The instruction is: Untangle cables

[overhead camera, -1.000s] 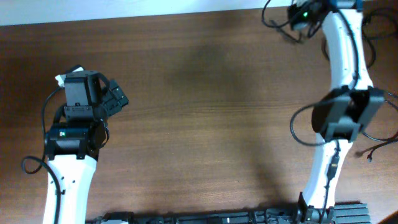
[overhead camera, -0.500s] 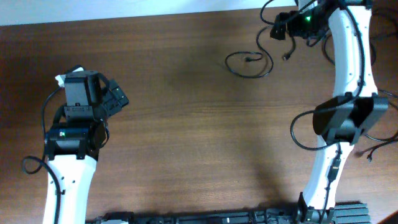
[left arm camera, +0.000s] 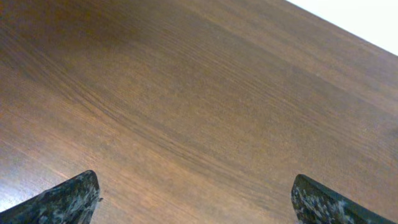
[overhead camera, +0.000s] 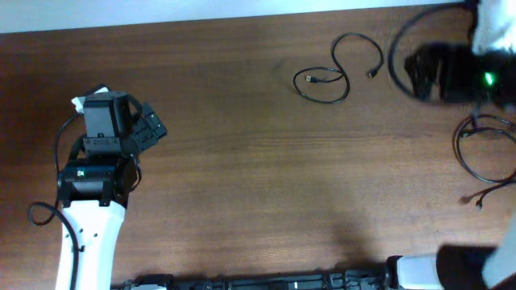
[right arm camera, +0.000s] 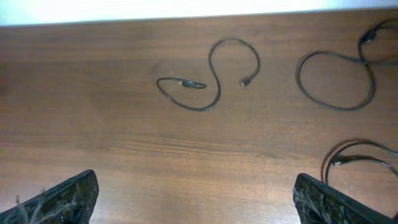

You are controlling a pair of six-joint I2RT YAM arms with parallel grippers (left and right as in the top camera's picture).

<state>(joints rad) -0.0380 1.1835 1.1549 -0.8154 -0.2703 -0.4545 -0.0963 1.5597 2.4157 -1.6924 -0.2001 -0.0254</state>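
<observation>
One thin black cable (overhead camera: 341, 69) lies loose on the table in an S-shaped curl with a small plug at each end. The right wrist view shows the same cable (right arm camera: 213, 74) ahead of my right gripper (right arm camera: 196, 205). That gripper is open, and only bare wood lies between its fingertips (right arm camera: 62, 199). Two more cables sit to the right of it, one a loop (right arm camera: 339, 109) and the other a curl (right arm camera: 348, 146). In the overhead view the right arm (overhead camera: 451, 72) is a dark blur. My left gripper (overhead camera: 149, 129) rests far left, open over bare wood (left arm camera: 193, 202).
More black cable loops (overhead camera: 459, 145) lie near the table's right edge, with a plug end (overhead camera: 477, 203) below them. The table's far edge (right arm camera: 186, 15) meets a white surface. The arms' base rail (overhead camera: 282, 282) runs along the front edge.
My right gripper has opened and let go of the S-shaped cable, which now lies flat on the table. The right arm has swung away to the right. The left arm is still.
</observation>
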